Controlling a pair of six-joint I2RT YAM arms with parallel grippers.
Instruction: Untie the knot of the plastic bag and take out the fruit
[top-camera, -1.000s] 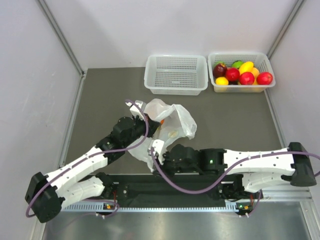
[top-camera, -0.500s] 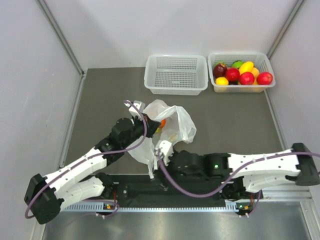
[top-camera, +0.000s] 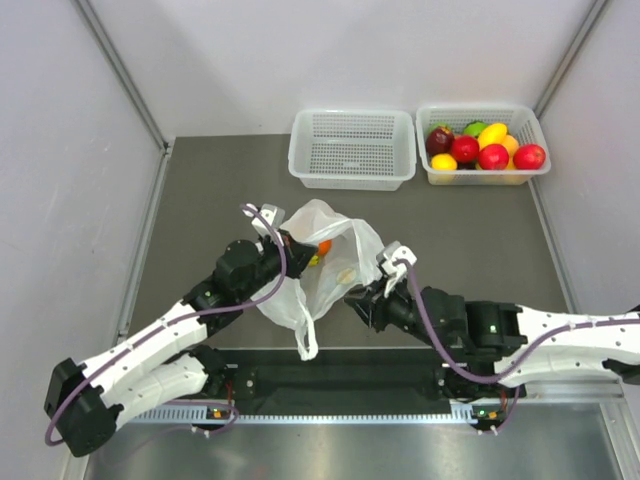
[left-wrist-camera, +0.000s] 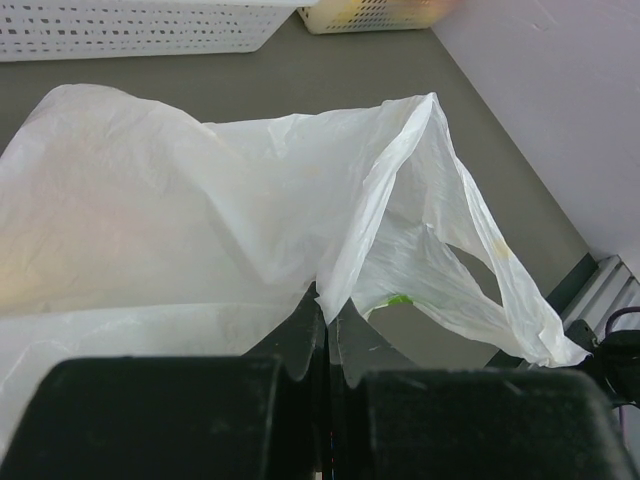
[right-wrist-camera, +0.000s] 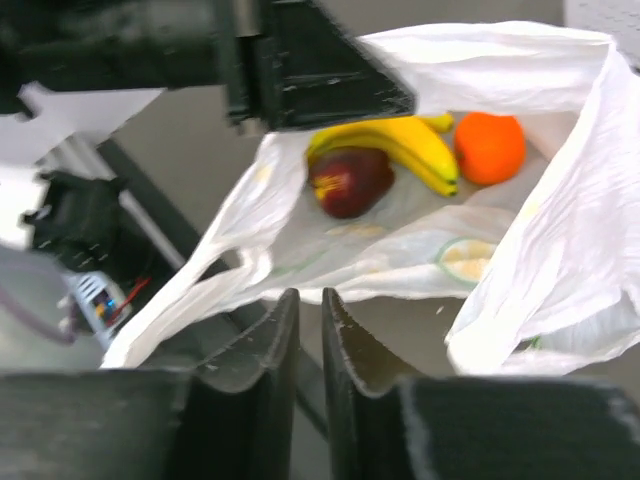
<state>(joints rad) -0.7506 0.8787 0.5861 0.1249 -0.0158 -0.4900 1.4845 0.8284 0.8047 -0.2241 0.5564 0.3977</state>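
Left pincer (left-wrist-camera: 327, 318) clamped tight on a fold of the bag (left-wrist-camera: 150, 220), film pinched between the jaws, no gap. In the top view the left pincer (top-camera: 285, 240) sits at the bag's (top-camera: 335, 225) left rim, holding that side up. Right pincer (right-wrist-camera: 303, 318): jaws nearly together, thin slit between them, bag (right-wrist-camera: 560, 200) rim right at the fingertips; cannot tell if any film is caught. From above the right pincer (top-camera: 356, 297) is against the bag's lower right side. Bag is unknotted, mouth open, lying mid-table between the two arms. One loop handle (top-camera: 305, 340) trails toward the near edge; in the left wrist view a handle (left-wrist-camera: 470, 290) hangs open to the right with a green print (left-wrist-camera: 400, 300) by it. Fruit is inside the bag: bananas (right-wrist-camera: 400, 145), an orange (right-wrist-camera: 490, 147) touching their far end, and a dark red fruit (right-wrist-camera: 350, 182) tucked against the bananas' near side. A citrus print (right-wrist-camera: 465, 262) shows on the film below them. From above only the orange (top-camera: 324, 246) and a bit of yellow show through the mouth. At the table's (top-camera: 200, 200) far edge stand two white baskets side by side: left basket (top-camera: 352, 182) close behind the bag, right basket (top-camera: 483, 180) with a heap of red, yellow and green fruit (top-camera: 485, 145).
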